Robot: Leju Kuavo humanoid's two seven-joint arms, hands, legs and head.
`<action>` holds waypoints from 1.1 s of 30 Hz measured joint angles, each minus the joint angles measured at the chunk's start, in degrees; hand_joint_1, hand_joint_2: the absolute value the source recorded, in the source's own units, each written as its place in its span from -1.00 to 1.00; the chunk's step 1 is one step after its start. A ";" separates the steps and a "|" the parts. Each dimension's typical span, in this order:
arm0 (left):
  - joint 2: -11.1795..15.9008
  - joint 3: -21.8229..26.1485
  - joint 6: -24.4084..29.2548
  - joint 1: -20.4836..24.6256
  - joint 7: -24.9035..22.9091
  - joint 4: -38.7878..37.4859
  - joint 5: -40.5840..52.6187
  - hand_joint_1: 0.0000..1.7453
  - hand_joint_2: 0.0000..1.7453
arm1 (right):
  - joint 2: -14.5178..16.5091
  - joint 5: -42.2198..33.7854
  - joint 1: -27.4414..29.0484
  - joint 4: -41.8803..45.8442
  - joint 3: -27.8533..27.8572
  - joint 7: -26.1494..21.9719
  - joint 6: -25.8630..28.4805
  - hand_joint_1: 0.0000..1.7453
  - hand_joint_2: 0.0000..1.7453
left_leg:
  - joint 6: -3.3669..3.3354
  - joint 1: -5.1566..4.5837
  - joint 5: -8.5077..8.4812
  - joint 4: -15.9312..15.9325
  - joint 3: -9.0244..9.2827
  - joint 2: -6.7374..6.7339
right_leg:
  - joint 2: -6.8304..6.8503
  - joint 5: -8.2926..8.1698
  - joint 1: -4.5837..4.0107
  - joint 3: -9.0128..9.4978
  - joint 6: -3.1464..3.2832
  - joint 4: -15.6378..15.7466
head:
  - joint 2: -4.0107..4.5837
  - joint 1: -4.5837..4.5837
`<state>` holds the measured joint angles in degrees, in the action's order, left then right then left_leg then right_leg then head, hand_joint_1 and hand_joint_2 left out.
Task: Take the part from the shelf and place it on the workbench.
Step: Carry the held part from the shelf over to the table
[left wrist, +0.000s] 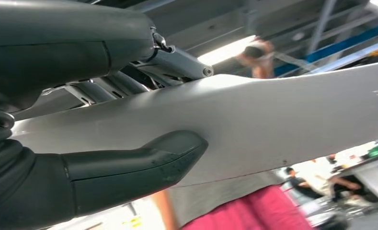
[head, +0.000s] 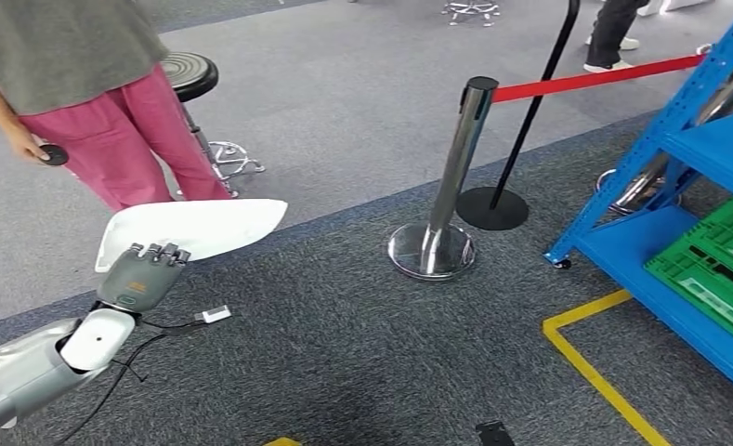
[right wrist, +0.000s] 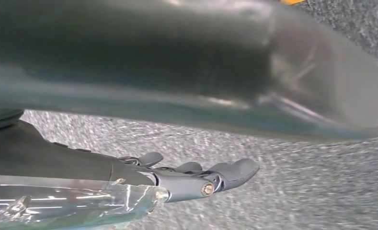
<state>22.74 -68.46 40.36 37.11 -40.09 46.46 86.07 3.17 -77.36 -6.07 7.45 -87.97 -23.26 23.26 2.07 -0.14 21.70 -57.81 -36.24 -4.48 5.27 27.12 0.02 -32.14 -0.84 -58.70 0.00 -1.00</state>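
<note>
- The left hand point(head: 141, 277), at the near left of the scene, grips the task's thing, a flat white curved plastic panel part point(head: 195, 226), by its near edge. In the left wrist view the thick grey thumb point(left wrist: 143, 163) presses one face of the part point(left wrist: 273, 124) and the darker fingers point(left wrist: 177, 64) clamp the other.
- A person in pink trousers point(head: 130, 139) stands just beyond the part at far left, near a black round stool point(head: 190, 72).
- In the middle, a chrome stanchion post point(head: 446, 200) carries a red belt point(head: 595, 79) running right.
- At far right stands the blue metal shelf point(head: 697, 149) with a green plastic crate point(head: 715, 260) on its lower level.
- The right hand point(right wrist: 196, 179) hangs over grey carpet, its fingers stretched out and holding nothing.
- The workbench is out of sight, so this looks like the carry. To do it well, keep the clamp firm and the broad part level, and swing it wide of the person and the post while turning.
</note>
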 joint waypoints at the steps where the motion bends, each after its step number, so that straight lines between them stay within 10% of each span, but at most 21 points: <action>1: 0.01 0.02 0.00 0.04 0.00 0.07 0.00 1.00 1.00 | 0.01 -0.01 -0.01 0.00 0.00 -0.01 0.00 -1.00 -1.00 | -0.38 -0.26 0.11 0.91 0.38 -0.42 | 0.67 0.21 -0.20 0.20 -0.26 0.06 | 0.00 0.02; 4: 0.32 0.06 0.01 -0.11 0.00 0.17 0.00 1.00 1.00 | 0.03 0.01 -0.10 0.00 -0.01 -0.03 -0.01 -1.00 -1.00 | -1.51 -0.27 0.11 1.27 0.42 1.87 | 1.42 1.07 -0.11 0.59 -1.12 -0.13 | 0.00 0.10; 7: 0.39 0.12 0.02 0.11 0.00 0.27 0.00 1.00 1.00 | 0.04 0.02 -0.12 0.00 -0.02 -0.08 -0.01 -1.00 -1.00 | -2.42 0.11 -0.01 1.43 0.67 4.03 | -3.53 5.36 0.15 -3.13 -1.61 -8.40 | 0.00 0.51; 10: 0.26 0.03 0.00 -0.11 0.00 0.29 0.00 1.00 1.00 | 0.04 0.01 0.22 0.00 -0.02 -0.07 -0.02 -1.00 -1.00 | -2.62 0.12 0.00 1.38 0.66 6.69 | -5.24 7.45 0.10 -8.39 -1.51 -17.28 | 0.00 0.66; 14: 0.15 0.07 -0.01 -0.19 0.00 0.32 0.00 1.00 1.00 | 0.07 0.05 0.06 0.00 -0.03 -0.05 -0.01 -1.00 -1.00 | -2.00 0.40 0.13 0.84 0.52 10.15 | -8.48 -0.12 0.84 -3.89 -1.57 -4.88 | 0.00 0.67; 18: 1.00 0.29 -0.01 -0.70 0.00 0.48 0.00 1.00 1.00 | 0.18 0.34 0.05 0.00 -0.22 0.28 -0.02 -1.00 -1.00 | -0.58 0.69 -0.46 0.82 -0.36 12.73 | -9.20 -1.13 0.98 -2.07 -0.76 -1.25 | 0.00 0.60; 21: 1.87 0.49 0.00 -1.24 0.00 0.79 0.00 1.00 1.00 | 0.27 0.59 -0.22 0.00 -0.38 0.48 0.01 -1.00 -1.00 | 0.05 0.56 1.78 -2.56 -2.21 9.51 | -7.35 -1.49 0.89 -1.97 0.36 -0.83 | 0.00 0.21; 25: 2.09 0.59 -0.01 -1.76 0.00 1.42 0.00 1.00 1.00 | 0.33 0.91 -0.08 0.00 -0.44 0.77 0.04 -1.00 -1.00 | 0.38 0.47 7.22 -15.67 -8.35 5.32 | -4.10 -1.39 0.39 -2.00 0.90 -0.71 | 0.00 -0.13; 31: 2.68 1.06 0.00 -2.19 0.00 2.10 0.00 1.00 1.00 | 0.48 1.28 -0.43 0.00 -0.52 1.00 0.08 -1.00 -1.00 | -0.71 -0.48 1.06 0.00 0.79 -0.13 | 0.15 -0.83 -0.32 -1.62 0.19 -0.81 | 0.00 -0.19; 33: 2.93 1.19 0.01 -2.36 0.00 2.26 0.00 1.00 1.00 | 0.52 1.32 -0.55 0.00 -0.55 1.07 0.09 -1.00 -1.00 | -1.33 -0.62 1.08 0.70 0.91 0.81 | 1.56 -0.62 -0.45 -1.28 -0.29 -0.59 | 0.00 -0.20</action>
<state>25.68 -67.27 40.37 34.76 -40.09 48.72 86.07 3.69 -76.04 -6.62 7.45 -88.53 -22.19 23.34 0.74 -0.77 22.78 -57.11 -35.33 -3.67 6.83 26.50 -0.43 -33.42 -1.13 -59.29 0.00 -1.20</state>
